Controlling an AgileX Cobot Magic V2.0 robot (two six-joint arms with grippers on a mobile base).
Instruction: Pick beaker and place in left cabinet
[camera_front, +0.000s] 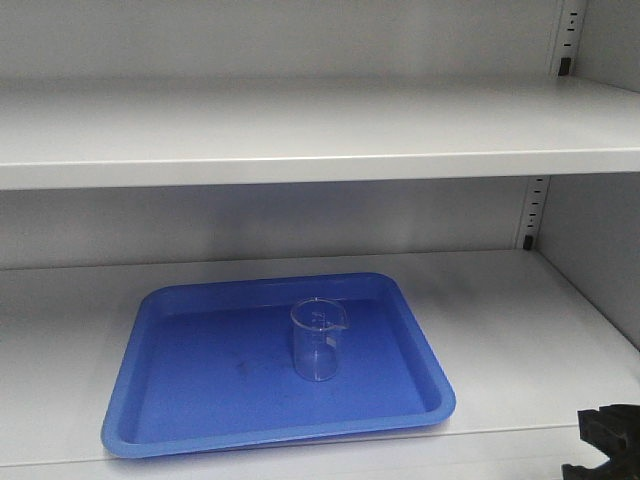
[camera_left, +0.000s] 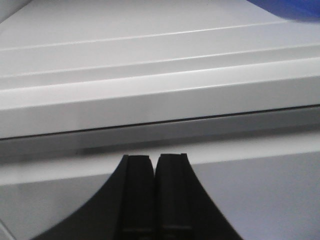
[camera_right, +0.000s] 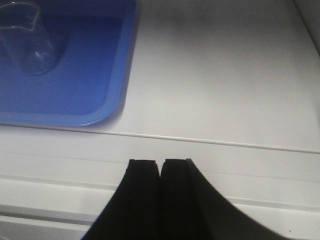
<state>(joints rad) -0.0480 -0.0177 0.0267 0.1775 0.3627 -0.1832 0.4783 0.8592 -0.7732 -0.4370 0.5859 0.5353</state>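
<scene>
Fills the whole front view: pale grey metal cabinet (camera_front: 590, 230), matte and evenly lit, with a flat back panel and a side wall on the right. Carries two wide flat shelves, upper shelf (camera_front: 300, 135) with a thick rolled front lip, lower shelf (camera_front: 520, 330) running out toward the camera. Slotted vertical rail (camera_front: 537, 212) in the back right corner, black clip seated in it just above the lower shelf level; a second clip higher up near the top shelf.

Resting flat on the lower shelf, left of centre: blue plastic tray (camera_front: 190, 400) with rounded corners and a raised rim, front edge close to the shelf lip.

Standing upright inside the tray, slightly right of its middle: clear glass beaker (camera_front: 318, 340), spout turned toward the front right, faint marks on the wall. Nothing touching it.

Seen from the right wrist view: right gripper (camera_right: 160, 162) below and in front of the shelf lip, black fingers pressed together, empty, tray corner and beaker up to the left. Black part of that arm at the lower right corner of the front view.

Seen from the left wrist view: left gripper (camera_left: 154, 157) facing the stepped front edge of the shelf, fingers closed against each other, holding nothing.
</scene>
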